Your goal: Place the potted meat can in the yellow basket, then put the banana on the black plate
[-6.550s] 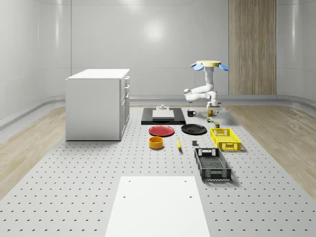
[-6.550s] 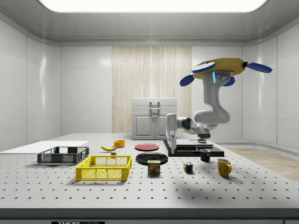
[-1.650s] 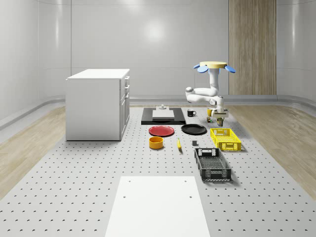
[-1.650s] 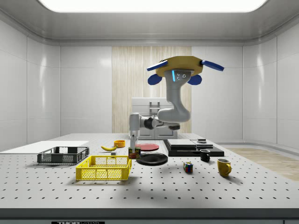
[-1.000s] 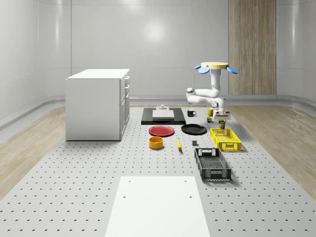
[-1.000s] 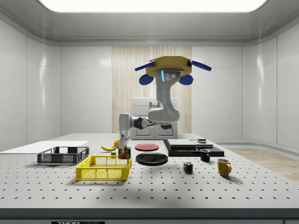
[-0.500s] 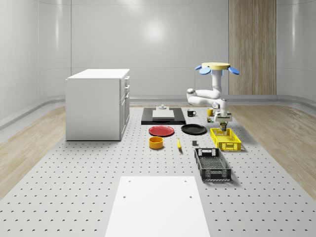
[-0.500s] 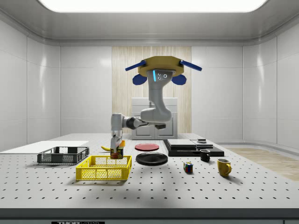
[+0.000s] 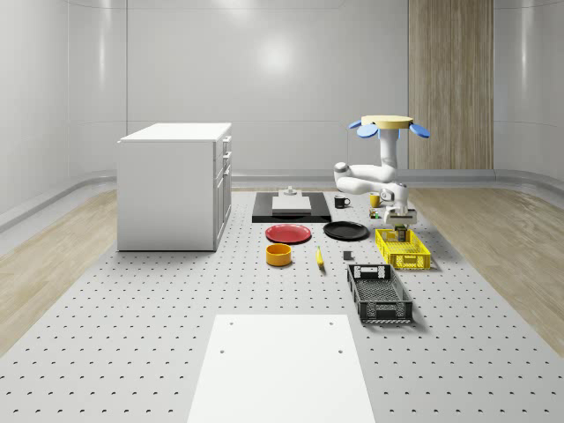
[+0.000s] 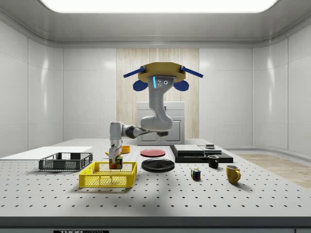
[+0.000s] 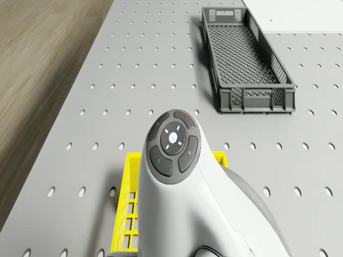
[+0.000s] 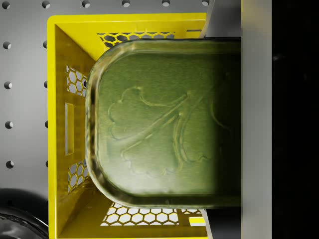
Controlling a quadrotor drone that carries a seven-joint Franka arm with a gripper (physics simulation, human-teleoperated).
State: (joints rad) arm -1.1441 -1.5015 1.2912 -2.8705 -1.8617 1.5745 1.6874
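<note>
Drone position: the drone (image 10: pixel 160 74) hovers above the counter (image 10: pixel 194 194), over the ground between the yellow basket (image 10: pixel 108 175) and the black plate (image 10: pixel 158 165); its arm reaches out to the side view's left.
End effector position: the end effector (image 10: pixel 115 158) hangs directly above the yellow basket's interior, at rim level.
End effector state: closed on the potted meat can (image 10: pixel 115 163).
Potted meat can location: clamped in the end effector, its lower part level with the basket rim; not yet resting on the basket floor, as far as can be judged.
Banana location: the banana (image 9: pixel 319 256) lies on the counter between the orange bowl (image 9: pixel 278 255) and the black crate (image 9: pixel 380 293), well apart from the black plate.
Task progress: step one is near its end; the can is over the basket, release outstanding. Step two is untouched.
Wrist view contribution: the can's green end face (image 12: pixel 167 124) sits within the yellow basket walls (image 12: pixel 60 124), confirming alignment that the side view cannot give.
Side view contribution: shows the can's height against the basket rim, which the wrist view does not.
Whole-scene view contribution: shows the banana and black plate (image 9: pixel 345 231) layout.
</note>
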